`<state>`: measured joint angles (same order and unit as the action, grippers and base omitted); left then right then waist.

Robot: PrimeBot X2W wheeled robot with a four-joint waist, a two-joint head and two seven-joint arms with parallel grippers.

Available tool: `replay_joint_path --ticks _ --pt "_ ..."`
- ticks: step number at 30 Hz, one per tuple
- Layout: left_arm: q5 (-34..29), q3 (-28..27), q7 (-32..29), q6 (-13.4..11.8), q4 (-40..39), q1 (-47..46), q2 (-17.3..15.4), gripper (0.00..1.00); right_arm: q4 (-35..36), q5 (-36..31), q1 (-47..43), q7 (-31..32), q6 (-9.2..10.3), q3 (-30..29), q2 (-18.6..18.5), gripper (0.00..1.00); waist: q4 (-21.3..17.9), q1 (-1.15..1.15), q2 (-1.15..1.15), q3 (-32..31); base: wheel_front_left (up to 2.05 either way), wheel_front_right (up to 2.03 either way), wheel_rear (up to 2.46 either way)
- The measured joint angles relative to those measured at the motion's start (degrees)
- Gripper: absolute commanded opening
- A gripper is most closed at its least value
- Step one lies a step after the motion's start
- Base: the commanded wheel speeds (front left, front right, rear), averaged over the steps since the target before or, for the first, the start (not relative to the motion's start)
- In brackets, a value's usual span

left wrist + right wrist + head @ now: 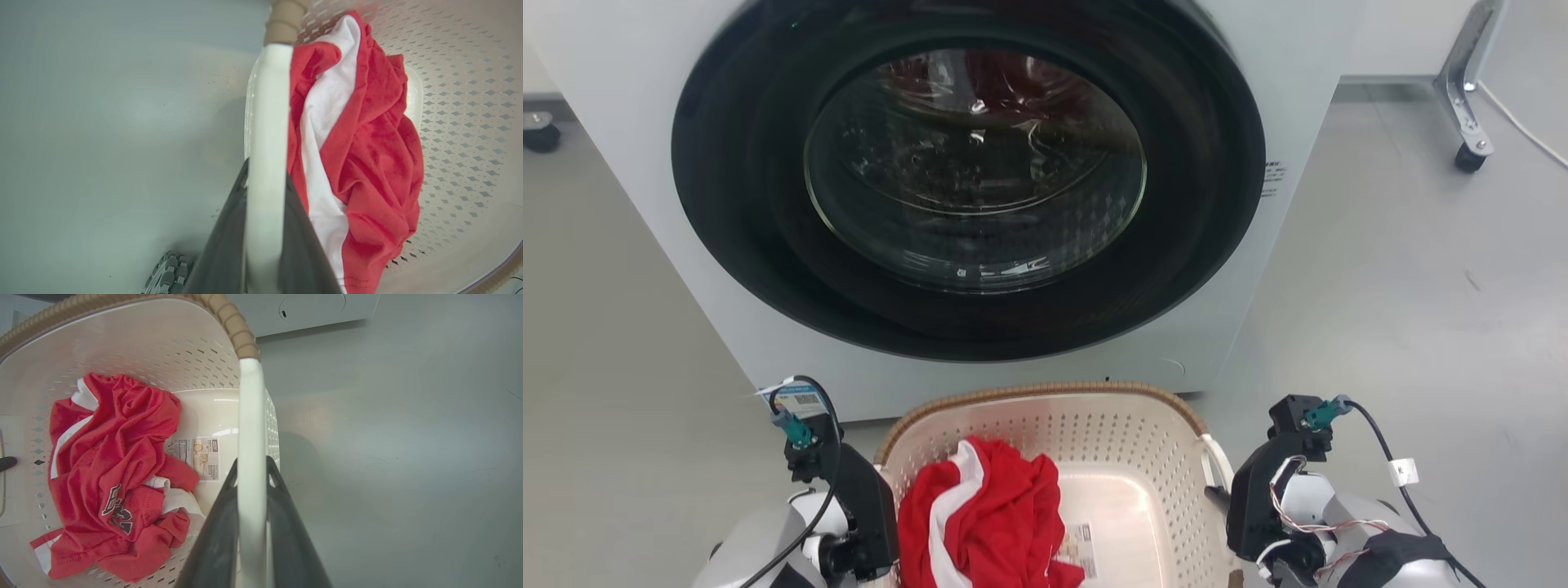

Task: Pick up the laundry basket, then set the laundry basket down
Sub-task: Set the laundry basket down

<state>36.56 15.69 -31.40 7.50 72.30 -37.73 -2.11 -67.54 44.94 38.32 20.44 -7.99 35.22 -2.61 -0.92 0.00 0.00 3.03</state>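
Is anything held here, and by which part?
Both hold the laundry basket: the left gripper is shut on its left white handle, the right gripper on the right handle.

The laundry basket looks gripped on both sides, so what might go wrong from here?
The smooth white handles are pinched between slim left fingers and right fingers; one could slip and tip the laundry basket. The red shirt lies toward the left, so the load may hang unevenly. The washing machine stands close behind; a forward swing might bump it.
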Motion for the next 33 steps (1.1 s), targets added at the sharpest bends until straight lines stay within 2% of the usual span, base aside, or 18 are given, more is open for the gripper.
replay_joint_path --ticks 14,33 --pt "-1.55 0.74 8.44 0.01 -3.63 -5.6 0.05 0.0 0.7 -1.24 5.82 -6.93 0.0 0.07 -1.4 0.0 0.14 0.01 0.0 8.45 0.0 0.0 0.0" --pt "-3.04 2.27 16.73 -0.58 -4.02 -7.59 0.31 0.0 0.22 -3.33 10.47 -13.5 0.22 0.96 -1.52 0.0 0.71 0.01 0.0 22.27 0.0 0.0 0.0"
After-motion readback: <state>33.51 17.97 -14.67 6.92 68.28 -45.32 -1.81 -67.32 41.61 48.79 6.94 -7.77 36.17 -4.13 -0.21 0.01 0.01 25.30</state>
